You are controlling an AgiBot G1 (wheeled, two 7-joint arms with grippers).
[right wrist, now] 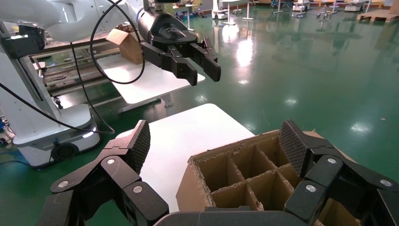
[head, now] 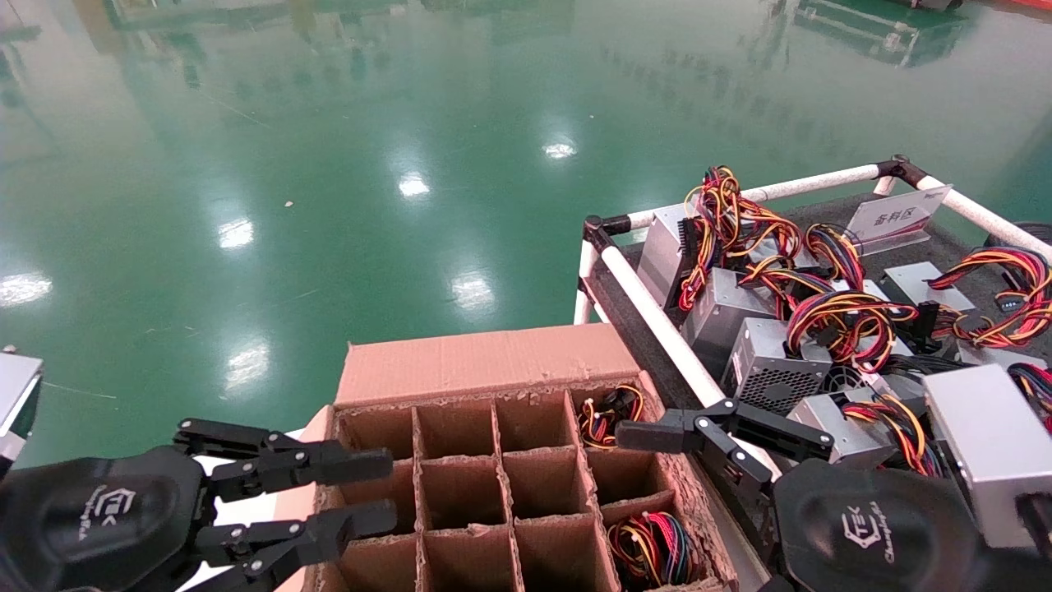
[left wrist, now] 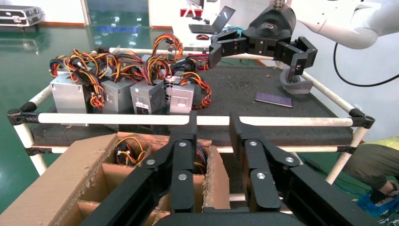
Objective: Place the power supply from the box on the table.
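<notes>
Cardboard box (head: 485,362), wired units (head: 653,547) inside.

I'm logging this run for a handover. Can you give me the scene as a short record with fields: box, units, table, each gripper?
box: brown carton with divider cells, mostly empty
units left in box: wire bundles show in two right-side cells, far and near
table: grey surface right of the box, several silver power supplies and a white sign
left gripper: jaws open, at the box's left edge, empty
right gripper: jaws open, over the box's right side, empty

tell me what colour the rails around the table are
White, with black corner joints; the rails show best in the left wrist view.
</notes>
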